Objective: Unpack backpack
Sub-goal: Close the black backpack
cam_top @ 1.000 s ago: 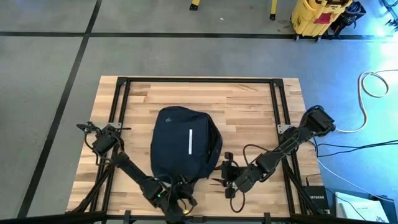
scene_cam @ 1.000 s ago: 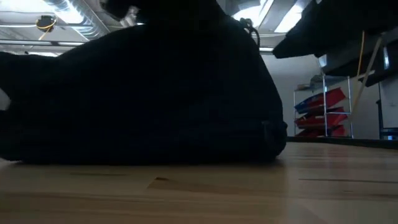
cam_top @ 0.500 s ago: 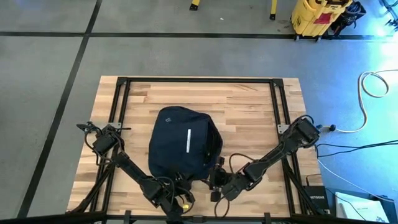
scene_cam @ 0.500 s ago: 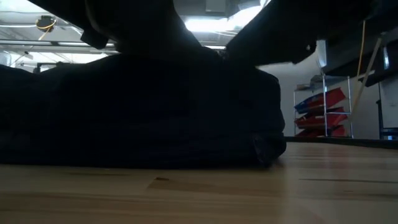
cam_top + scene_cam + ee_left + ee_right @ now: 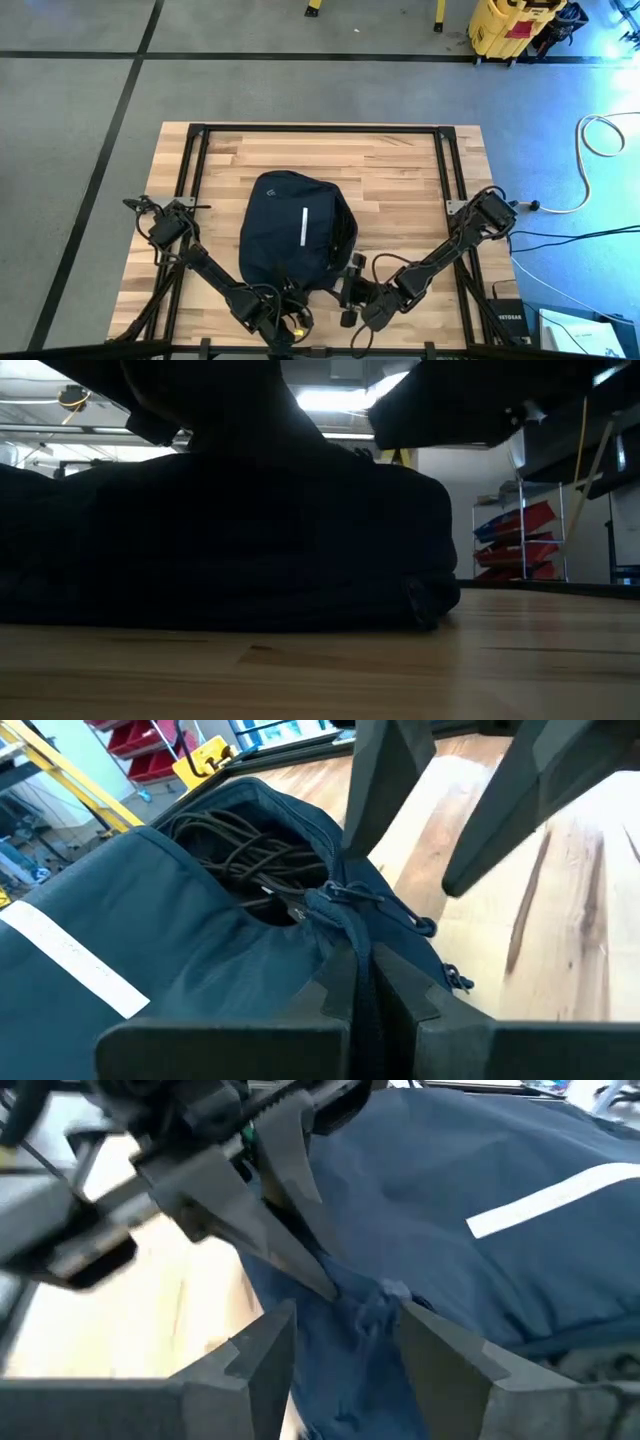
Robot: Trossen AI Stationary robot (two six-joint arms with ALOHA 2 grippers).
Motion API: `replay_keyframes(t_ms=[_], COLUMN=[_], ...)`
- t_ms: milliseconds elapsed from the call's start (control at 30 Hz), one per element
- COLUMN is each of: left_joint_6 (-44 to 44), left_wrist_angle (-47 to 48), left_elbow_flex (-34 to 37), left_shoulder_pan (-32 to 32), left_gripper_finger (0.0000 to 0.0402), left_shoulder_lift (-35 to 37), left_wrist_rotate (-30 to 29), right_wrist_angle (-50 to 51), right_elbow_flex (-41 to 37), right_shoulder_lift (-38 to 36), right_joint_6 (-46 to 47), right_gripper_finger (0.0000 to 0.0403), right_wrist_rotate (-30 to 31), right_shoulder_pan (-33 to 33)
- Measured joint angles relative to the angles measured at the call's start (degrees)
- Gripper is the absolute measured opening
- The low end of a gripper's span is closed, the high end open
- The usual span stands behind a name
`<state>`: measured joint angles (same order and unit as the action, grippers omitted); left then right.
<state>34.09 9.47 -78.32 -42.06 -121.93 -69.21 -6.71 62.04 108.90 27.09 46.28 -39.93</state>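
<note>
1. fingers (image 5: 345, 995) of the left gripper (image 5: 287, 308) are pinched fully together on a fold of the backpack (image 5: 297, 238) fabric at the rim of its open mouth.
2. just past those fingers, coiled dark cables (image 5: 240, 850) lie inside the backpack.
3. right gripper (image 5: 347, 293) has its fingers (image 5: 255, 1355) partly apart, straddling the backpack's edge fabric and a zipper pull (image 5: 378, 1308); whether they press it i cannot tell.
4. backpack lies flat on the wooden table (image 5: 400, 180), white stripe (image 5: 305, 227) up.
</note>
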Motion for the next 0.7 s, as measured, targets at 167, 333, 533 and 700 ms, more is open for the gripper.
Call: replay_keyframes(t_ms=[167,333,533,700], left_joint_6=[0.0,-3.0,-6.3,-6.3], left_wrist_angle=[-0.1,-3.4,-5.9,-6.0], left_elbow_flex=[0.0,0.0,0.0,0.0], left_shoulder_pan=[-0.3,-0.4,0.0,0.6], left_gripper_finger=[0.0,0.0,0.0,0.0], left_shoulder_lift=[0.0,0.0,0.0,0.0], left_wrist_rotate=[0.4,0.7,0.3,1.0], right_wrist_angle=[3.0,3.0,2.7,2.7], right_elbow_flex=[0.0,0.0,0.0,0.0], right_shoulder_lift=[0.0,0.0,0.0,0.0], right_joint_6=[2.6,3.1,4.7,4.6], right_gripper_finger=[0.0159,0.0159,0.0159,0.0159], right_wrist_rotate=[1.5,1.5,-1.6,-1.1], right_shoulder_pan=[0.3,1.0,0.9,1.0])
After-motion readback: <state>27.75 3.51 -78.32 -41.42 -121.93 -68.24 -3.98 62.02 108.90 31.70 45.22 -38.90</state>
